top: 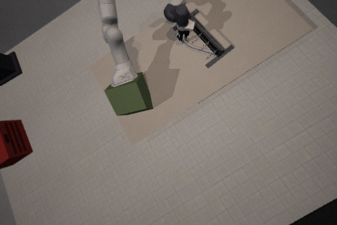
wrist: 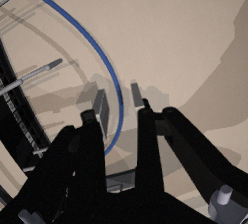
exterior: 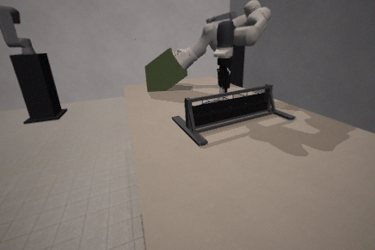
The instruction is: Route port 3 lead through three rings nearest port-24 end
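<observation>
The blue lead (wrist: 84, 35) curves from the upper left of the wrist view down between my fingers. My gripper (wrist: 119, 97) is partly closed, with a clear gap on both sides of the lead, so the fingers stand around it and do not pinch it. The black rack with the patch panel (top: 206, 37) stands on the tan table; it also shows in the exterior view (exterior: 230, 108). My gripper (top: 182, 35) (exterior: 223, 83) hangs just in front of the rack's left part, pointing down. Thin metal rings (wrist: 39, 71) stick out from the panel (wrist: 3, 103) at the left.
The arm's green base block (top: 129, 95) sits at the table's near corner. A red crate (top: 11, 144) and a black stand (top: 8, 66) are on the floor off the table. Another black pedestal (exterior: 36, 87) stands at the far left.
</observation>
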